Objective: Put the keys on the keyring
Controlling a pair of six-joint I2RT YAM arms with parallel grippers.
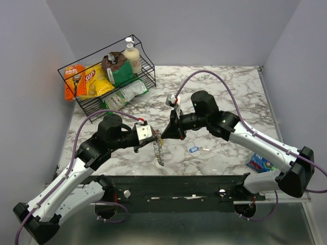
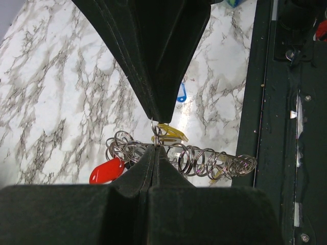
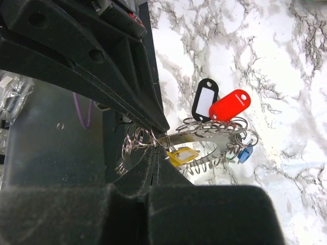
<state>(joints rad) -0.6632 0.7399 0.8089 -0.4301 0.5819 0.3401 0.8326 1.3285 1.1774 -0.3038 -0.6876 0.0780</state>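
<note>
The keyring [image 1: 159, 148] is a silver loop strung with several small wire rings and hangs between my two grippers above the marble table. It carries a red tag [image 3: 229, 104], a black tag [image 3: 205, 98], a yellow tag [image 3: 183, 154] and a small blue tag [image 3: 244, 154]. My left gripper [image 1: 154, 136] is shut on the loop's edge [image 2: 155, 149]. My right gripper [image 1: 167, 133] meets it tip to tip and is shut on a thin ring [image 3: 156, 154] at that spot. A blue-tagged key [image 1: 193, 149] lies on the table below the right gripper.
A black wire basket [image 1: 144, 81] with snack packets and a bottle stands at the back left. A blue packet [image 1: 261, 163] lies near the right arm's base. The black base rail [image 1: 168, 186] runs along the near edge.
</note>
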